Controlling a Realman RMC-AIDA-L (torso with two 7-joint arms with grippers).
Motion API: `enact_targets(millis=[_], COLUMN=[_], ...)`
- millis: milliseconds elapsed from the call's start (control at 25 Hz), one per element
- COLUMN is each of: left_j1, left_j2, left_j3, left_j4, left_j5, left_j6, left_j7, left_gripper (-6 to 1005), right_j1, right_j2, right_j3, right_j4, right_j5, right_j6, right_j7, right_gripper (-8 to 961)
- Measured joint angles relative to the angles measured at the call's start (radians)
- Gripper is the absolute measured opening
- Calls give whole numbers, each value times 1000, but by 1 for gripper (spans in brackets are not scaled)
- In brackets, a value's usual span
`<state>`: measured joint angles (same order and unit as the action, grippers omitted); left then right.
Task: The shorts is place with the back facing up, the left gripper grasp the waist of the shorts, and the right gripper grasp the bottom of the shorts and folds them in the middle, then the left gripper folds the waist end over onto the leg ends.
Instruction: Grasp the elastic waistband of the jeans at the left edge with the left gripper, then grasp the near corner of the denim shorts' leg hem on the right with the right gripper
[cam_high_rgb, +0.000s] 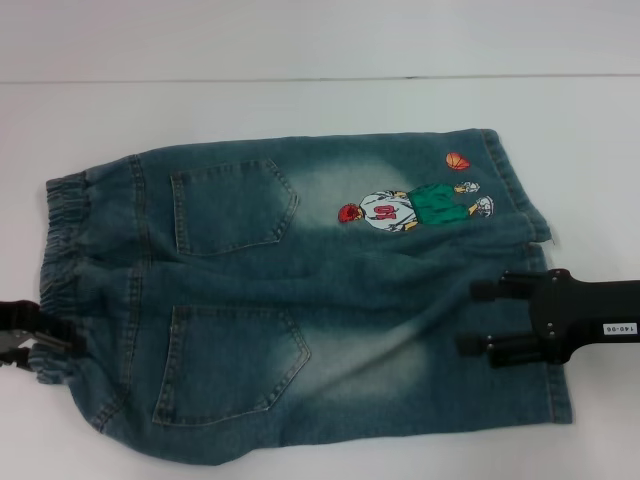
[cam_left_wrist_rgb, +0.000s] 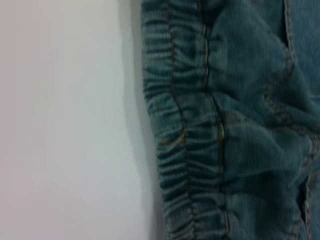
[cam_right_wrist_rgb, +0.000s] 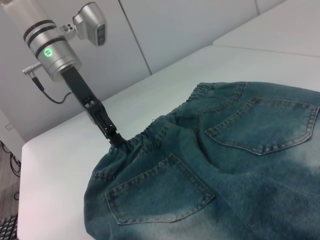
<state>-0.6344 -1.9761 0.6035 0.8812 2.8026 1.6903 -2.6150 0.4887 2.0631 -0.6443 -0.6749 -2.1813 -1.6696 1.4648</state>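
- The shorts (cam_high_rgb: 300, 300) lie flat on the white table (cam_high_rgb: 300, 110) with the back up — both back pockets (cam_high_rgb: 232, 208) show, and so does the cartoon basketball player (cam_high_rgb: 410, 208).
- The waist (cam_high_rgb: 62, 262) is on the robot's left side, and the leg ends (cam_high_rgb: 535, 300) are on its right.
- The step now looks like getting a good hold at both ends before the first fold.
- The left gripper (cam_right_wrist_rgb: 116, 139) is down at the near part of the waist. Its tip is right at the ruffled band and the cloth bunches up there. I cannot tell for sure if it is pinching the band.
- To do this well, the left one should hold the whole thick band, not just one thin layer — or the band may slip out when it lifts.
- The right gripper (cam_high_rgb: 480, 318) is over the near leg, close to the hem. Its two fingers (cam_high_rgb: 495, 290) are apart, and nothing is between them yet.
- It should come down on the hem edge and close on both layers of cloth.
- Then both ends should lift and move together, so the fold comes out straight.
- The left arm leans down from its silver wrist (cam_right_wrist_rgb: 50, 47) to the waist. The right arm reaches in low and flat from the right side.
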Motion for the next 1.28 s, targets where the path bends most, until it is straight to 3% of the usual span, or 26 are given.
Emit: enact_targets(millis=[120,440,880,960,1080,1160,1280], left_j1=[1,1,2,2,0,-3,-6], left_j2=[-1,-1,-2,-2,-3,-3,-3], left_j3=[-4,1,1,1,1,1,-5], left_j4=[2,3,4,4,4,4,6], left_j5=[0,0,0,-2,-6,-7,-10], left_j6=[-11,-10,-9,-9,-4,-1,1], left_j7=[-1,3,10,14,20,21,23], left_gripper=[736,504,74,66,53,53,53], right_j1=[0,-2,5,19,55,79,98], right_j2=[0,0,0,-10,-47,-76,-96], right_j3=[2,3,11,12,5,1,0], right_j4=[0,1,-3,-12,-31,-58,-140], right_j5=[0,2,11,10,8,0,-36], right_j6=[4,9,1,-1,-20,-79,-179], right_j7=[0,0,36,118,314,422,479], right_gripper=[945,944,944,944,944,945,945])
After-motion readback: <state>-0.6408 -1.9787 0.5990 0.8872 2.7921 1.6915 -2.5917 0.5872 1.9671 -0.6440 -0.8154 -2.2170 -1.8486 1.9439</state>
